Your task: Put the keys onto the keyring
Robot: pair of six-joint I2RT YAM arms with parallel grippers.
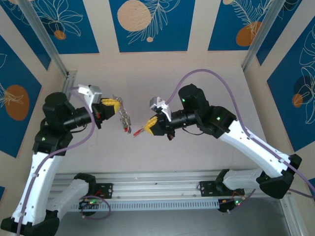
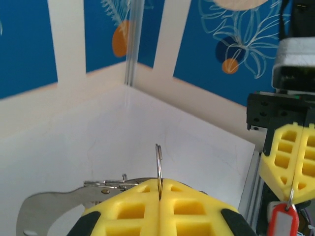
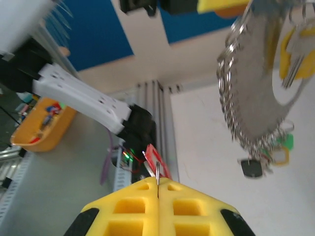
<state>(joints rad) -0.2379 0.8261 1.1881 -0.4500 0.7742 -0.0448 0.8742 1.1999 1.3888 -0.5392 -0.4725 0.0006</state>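
Observation:
My left gripper (image 1: 115, 103) is shut on the keyring (image 1: 125, 118), a large grey metal loop that hangs from it above the table with several small rings along its edge. In the left wrist view the yellow pads (image 2: 128, 206) of my left gripper (image 2: 159, 183) pinch a thin ring (image 2: 158, 162) edge-on. My right gripper (image 1: 149, 126) is shut on a key with a red tag (image 1: 139, 131), just right of the keyring. From the right wrist, that red key (image 3: 152, 155) pokes out of my right gripper (image 3: 157, 183). The keyring (image 3: 256, 83) hangs at the upper right, carrying keys with green and yellow tags (image 3: 280, 147).
Blue-and-cream panel walls (image 1: 147, 24) close in the white table (image 1: 162, 157) on three sides. An aluminium rail (image 1: 157, 189) runs along the near edge between the arm bases. A yellow bin (image 3: 42, 123) sits off the table in the right wrist view.

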